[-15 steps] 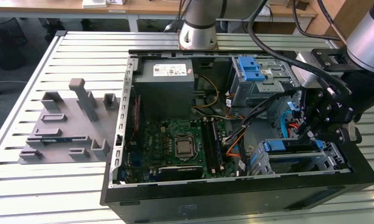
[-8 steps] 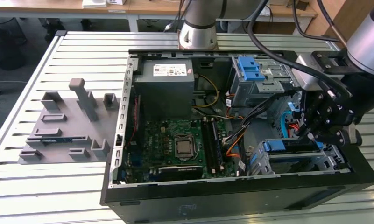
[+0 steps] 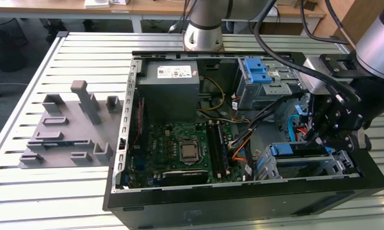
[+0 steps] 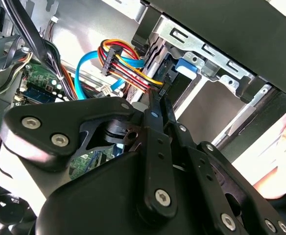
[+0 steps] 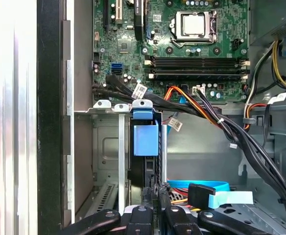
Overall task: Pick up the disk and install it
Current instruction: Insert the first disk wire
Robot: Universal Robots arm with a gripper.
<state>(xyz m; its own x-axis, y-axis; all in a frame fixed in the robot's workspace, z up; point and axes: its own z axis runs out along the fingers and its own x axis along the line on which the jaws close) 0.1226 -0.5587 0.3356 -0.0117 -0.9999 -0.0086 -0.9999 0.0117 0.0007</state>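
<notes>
The disk [image 5: 145, 139] stands on edge in a slot of the metal drive cage [image 5: 104, 147] at the front corner of the open computer case. Its blue bracket faces up and shows in the exterior view [image 3: 293, 149] and in the second wrist view [image 4: 186, 66]. My gripper [image 5: 154, 196] reaches down into the case right at the disk's near end, fingers drawn together. Whether they touch the disk I cannot tell. The black linkage narrows to the gripper's [image 4: 161, 100] tip beside the cage. My gripper [image 3: 321, 140] hangs over the cage at the exterior view's right.
Bundled black, orange and yellow cables [image 5: 206, 107] and a blue flat cable [image 4: 84, 68] cross beside the cage. The motherboard [image 3: 185, 143], a grey power box [image 3: 169, 81] and an upper cage with a blue latch [image 3: 259, 72] lie inside the case. A grey fixture [image 3: 64, 134] sits on the slatted table.
</notes>
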